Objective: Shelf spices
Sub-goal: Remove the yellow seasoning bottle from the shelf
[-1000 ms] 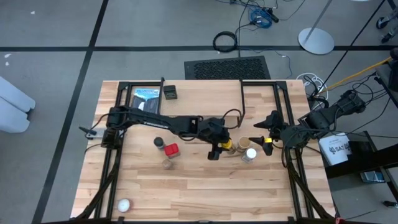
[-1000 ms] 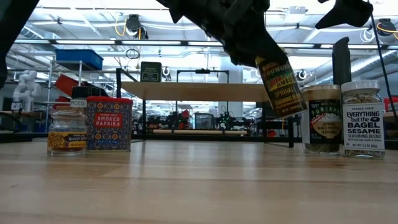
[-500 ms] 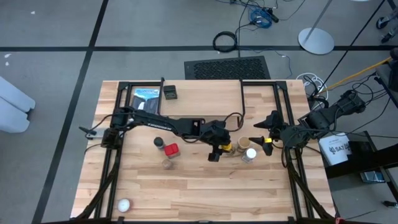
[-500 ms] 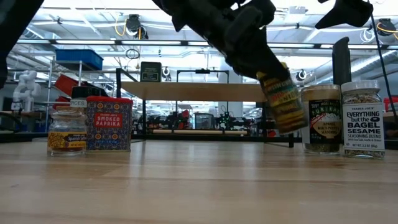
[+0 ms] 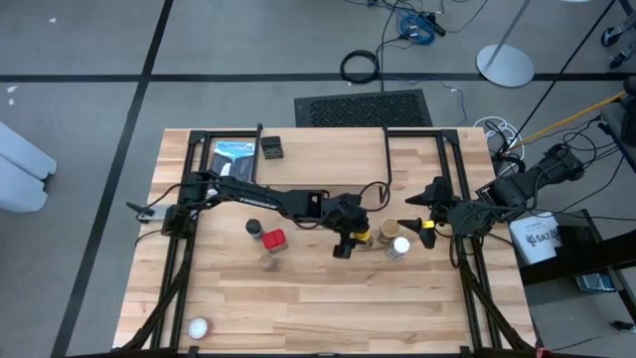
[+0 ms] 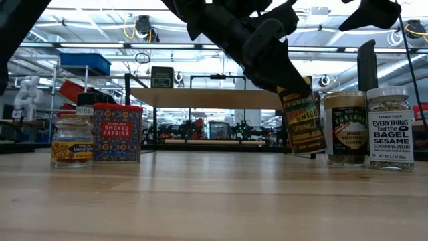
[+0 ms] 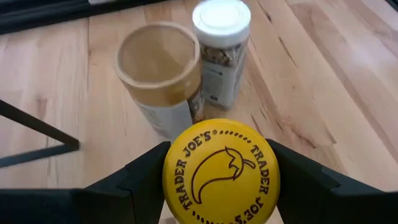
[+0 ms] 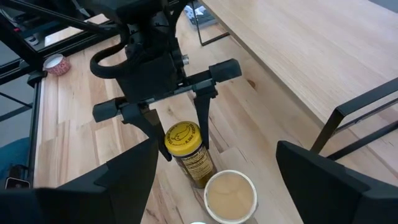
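Note:
My left gripper [image 5: 350,239] reaches out to mid-table, shut on the yellow-lidded jar [image 6: 304,124]. The jar is tilted beside the tan-lidded jar [image 5: 386,231] and the white-lidded jar [image 5: 399,246], which both stand on the table. The red tin [image 5: 273,240], a dark-lidded jar [image 5: 254,228] and a small jar [image 5: 268,262] stand on the left half. On the shelf [image 6: 207,98] at the far side sits a black square tin [image 6: 162,77]. At the right, my right gripper [image 5: 421,217] hangs open with nothing in it. My left gripper pinches the yellow-lidded jar at its top, one finger [image 7: 146,180] on each side of the yellow lid [image 7: 221,171]. The fingers slant down from the table's left. The jar hangs tilted, its bottom [image 6: 306,151] low by the tabletop; whether it touches there I cannot tell.
A flat blue-and-black package [image 5: 235,159] lies at the far left by the shelf's black legs [image 5: 388,154]. A small white-topped tub [image 5: 198,327] rests near the front left corner. Bare tabletop runs along the near edge [image 5: 328,308].
My left gripper has gone down with the yellow-lidded jar, staying shut on it. The jar has sunk from clear above the table to just beside the tan-lidded jar, still tilted.

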Controlling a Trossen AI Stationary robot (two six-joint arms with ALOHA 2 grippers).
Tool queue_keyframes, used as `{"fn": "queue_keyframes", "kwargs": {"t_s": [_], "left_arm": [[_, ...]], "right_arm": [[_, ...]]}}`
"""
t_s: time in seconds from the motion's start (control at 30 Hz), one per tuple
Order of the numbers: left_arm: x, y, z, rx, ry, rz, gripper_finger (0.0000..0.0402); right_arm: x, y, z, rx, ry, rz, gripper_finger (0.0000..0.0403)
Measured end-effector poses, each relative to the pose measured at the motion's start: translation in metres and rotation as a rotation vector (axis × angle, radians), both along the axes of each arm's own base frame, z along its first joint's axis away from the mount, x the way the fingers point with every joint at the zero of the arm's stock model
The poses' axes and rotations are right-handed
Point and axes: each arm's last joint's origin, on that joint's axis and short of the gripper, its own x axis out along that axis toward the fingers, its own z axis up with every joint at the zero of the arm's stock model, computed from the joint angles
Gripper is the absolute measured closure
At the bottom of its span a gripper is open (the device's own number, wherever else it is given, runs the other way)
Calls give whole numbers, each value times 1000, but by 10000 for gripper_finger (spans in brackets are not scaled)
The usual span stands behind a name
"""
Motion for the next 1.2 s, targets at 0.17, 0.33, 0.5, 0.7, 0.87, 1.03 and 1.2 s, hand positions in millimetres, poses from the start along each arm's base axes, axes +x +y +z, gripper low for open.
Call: {"fn": "queue_keyframes", "kwargs": {"t_s": [0.17, 0.33, 0.5, 0.7, 0.87, 1.03, 1.2], "left_arm": [[0, 0, 1, 1, -10, -1, 157], [1, 1, 1, 14, -17, -10, 157], [2, 3, -4, 18, -11, -7, 157], [4, 3, -6, 18, -22, -7, 157], [5, 3, -7, 20, -18, -10, 155], [5, 3, -7, 21, -19, -10, 142], [5, 3, -7, 22, -20, -11, 139]], "right_arm": [[0, 0, 0, 0, 0, 0, 89], [0, 0, 0, 0, 0, 0, 89], [0, 0, 0, 0, -1, 0, 89], [0, 0, 0, 0, -1, 0, 89], [0, 0, 0, 0, 0, 0, 89], [0, 0, 0, 0, 0, 0, 89], [0, 0, 0, 0, 0, 0, 89]]}}
